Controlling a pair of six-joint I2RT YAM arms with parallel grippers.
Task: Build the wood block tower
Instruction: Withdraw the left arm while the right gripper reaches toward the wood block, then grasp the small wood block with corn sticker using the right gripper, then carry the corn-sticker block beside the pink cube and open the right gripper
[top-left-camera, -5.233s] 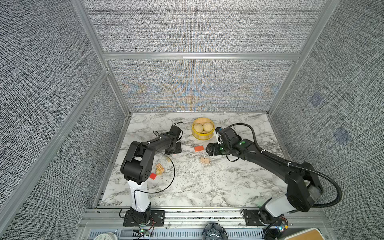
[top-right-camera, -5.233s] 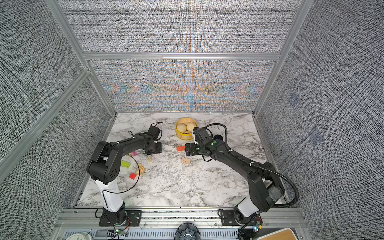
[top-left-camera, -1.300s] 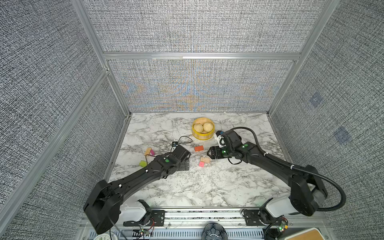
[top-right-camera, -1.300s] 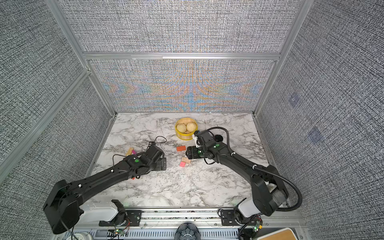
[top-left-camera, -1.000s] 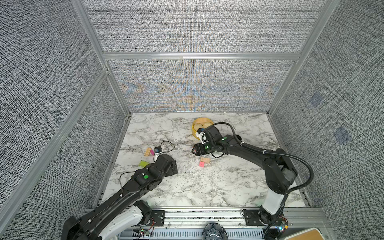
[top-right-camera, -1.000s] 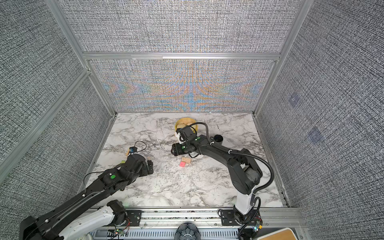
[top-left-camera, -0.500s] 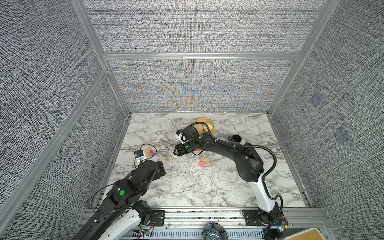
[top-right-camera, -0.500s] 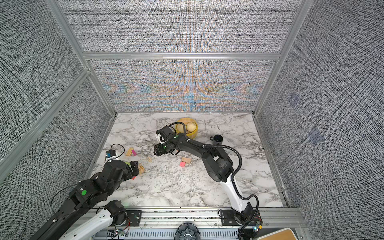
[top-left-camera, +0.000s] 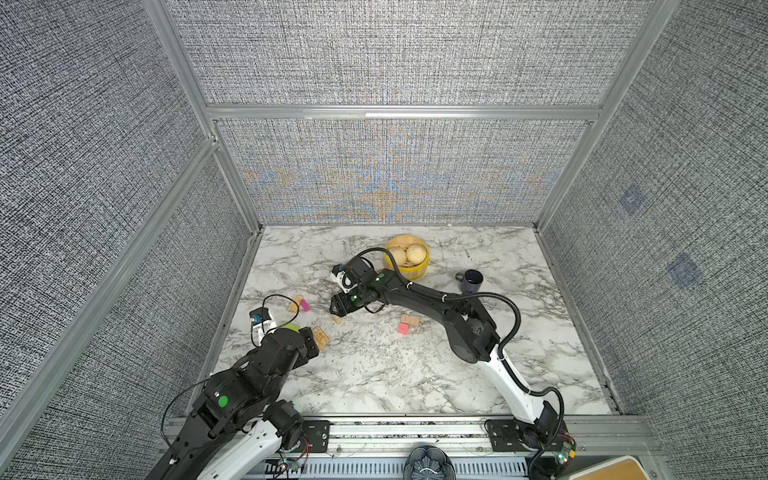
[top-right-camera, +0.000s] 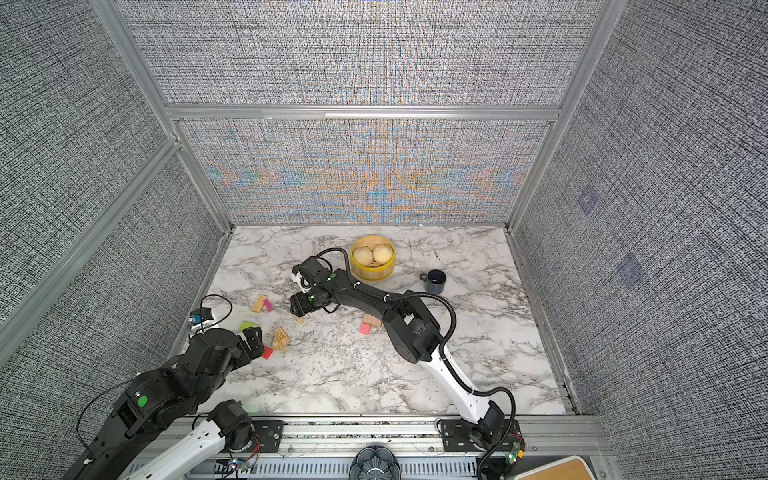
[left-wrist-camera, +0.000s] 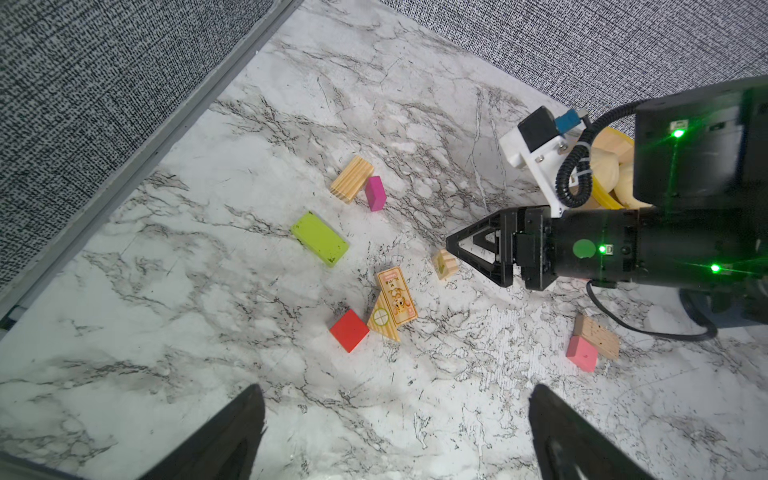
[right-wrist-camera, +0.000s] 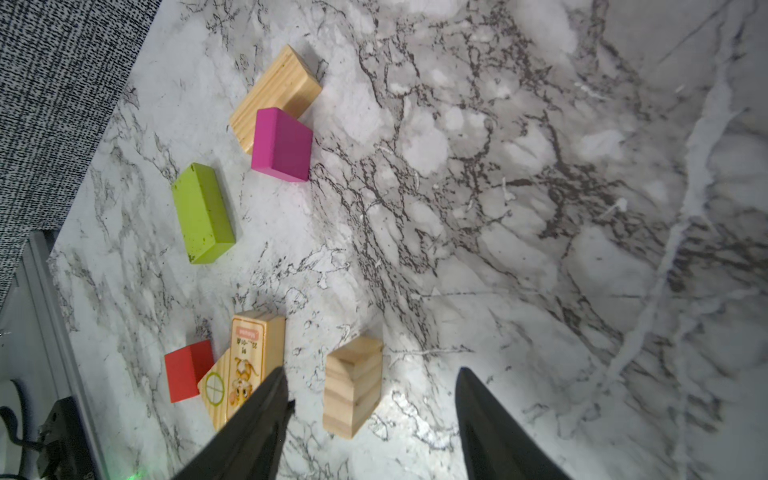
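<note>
— Where does the small tan block (right-wrist-camera: 353, 386) sit?
— On the bench (top-left-camera: 374, 374), between the right fingers (right-wrist-camera: 249, 432). It is nearer one finger than the other and, as far as I can see, touches neither.
— So no grip?
— None. The fingers are released, parted on either side of it.
— And the left fingers (left-wrist-camera: 224, 440)?
— Released too, spread wide over bare marble. Ahead of them lie the red cube (left-wrist-camera: 349, 330) and the printed slab (left-wrist-camera: 397, 296). Farther ahead are the lime green slab (left-wrist-camera: 319, 239) and the magenta block (left-wrist-camera: 375, 193), which rests against a tan slab (left-wrist-camera: 352, 179).
— Any others?
— A pink cube (left-wrist-camera: 582, 353) touches another plain slab (left-wrist-camera: 598, 336), well apart from both pairs of fingers.
</note>
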